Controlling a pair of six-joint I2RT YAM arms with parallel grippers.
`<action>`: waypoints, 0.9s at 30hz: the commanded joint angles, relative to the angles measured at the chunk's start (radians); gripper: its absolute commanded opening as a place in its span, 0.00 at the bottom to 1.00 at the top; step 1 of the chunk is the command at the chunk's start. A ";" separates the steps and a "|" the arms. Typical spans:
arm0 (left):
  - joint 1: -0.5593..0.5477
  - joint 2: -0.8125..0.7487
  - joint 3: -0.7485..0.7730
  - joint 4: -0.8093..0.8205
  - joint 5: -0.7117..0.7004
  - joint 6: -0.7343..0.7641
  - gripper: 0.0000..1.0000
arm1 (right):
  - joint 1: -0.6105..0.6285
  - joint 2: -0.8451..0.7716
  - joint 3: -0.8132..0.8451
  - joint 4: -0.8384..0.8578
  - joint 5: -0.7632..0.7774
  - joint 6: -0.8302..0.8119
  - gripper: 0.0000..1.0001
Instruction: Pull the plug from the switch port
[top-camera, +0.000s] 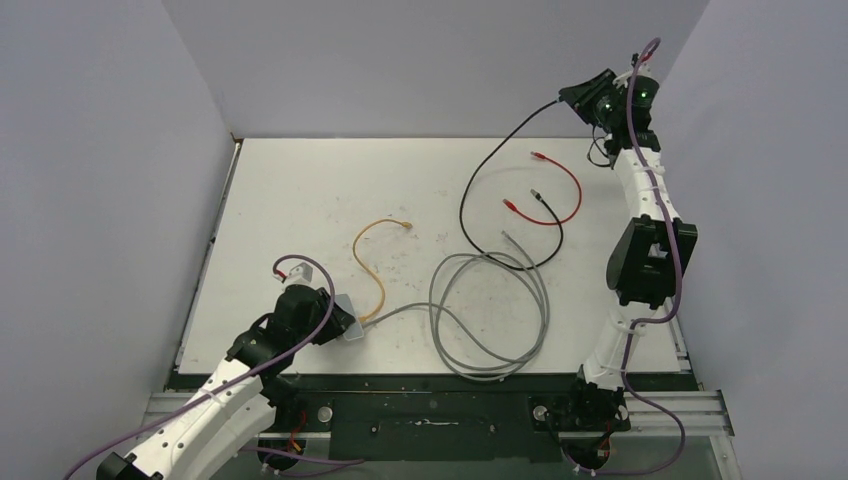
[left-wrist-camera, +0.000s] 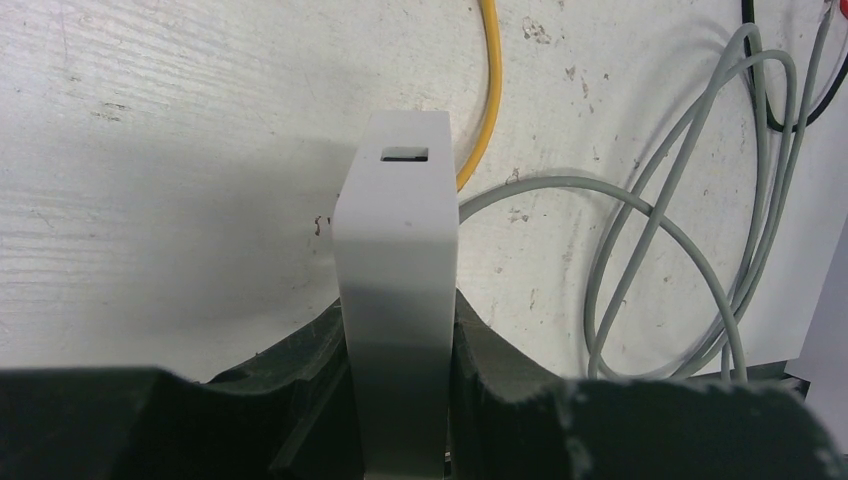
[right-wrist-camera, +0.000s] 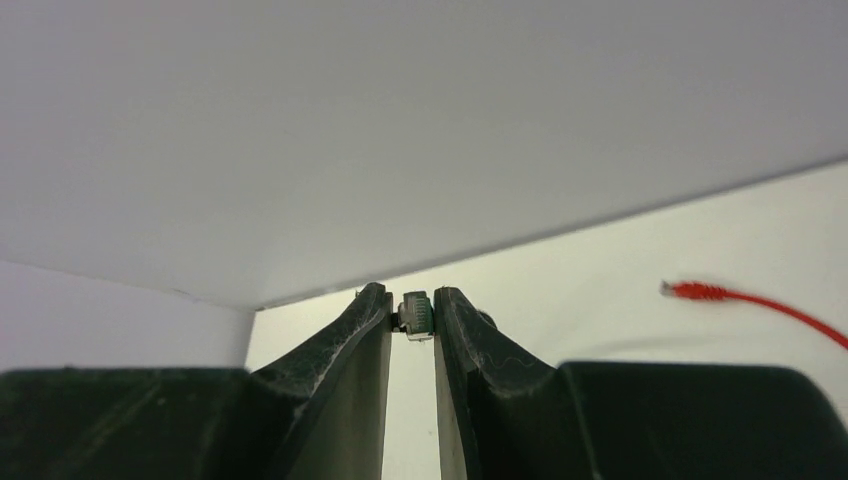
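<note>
Pale grey walls box everything in: a back wall (top-camera: 430, 60), a left wall (top-camera: 90, 200) and a right wall (top-camera: 780, 250), all smooth and evenly lit, with only soft shadows. Between them lies a white table (top-camera: 300, 200), its top scuffed and speckled with small dark marks. Along its near edge runs a dark metal rail (top-camera: 430, 415), bolts showing.
</note>
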 joint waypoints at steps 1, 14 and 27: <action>0.005 0.007 0.003 0.033 0.005 0.023 0.00 | 0.010 -0.079 -0.075 -0.045 0.078 -0.090 0.15; 0.006 -0.012 -0.006 0.040 0.019 0.026 0.00 | 0.011 -0.075 -0.008 -0.316 0.333 -0.164 0.43; 0.010 -0.007 -0.010 0.059 0.044 0.037 0.00 | 0.005 -0.124 0.010 -0.413 0.431 -0.182 0.91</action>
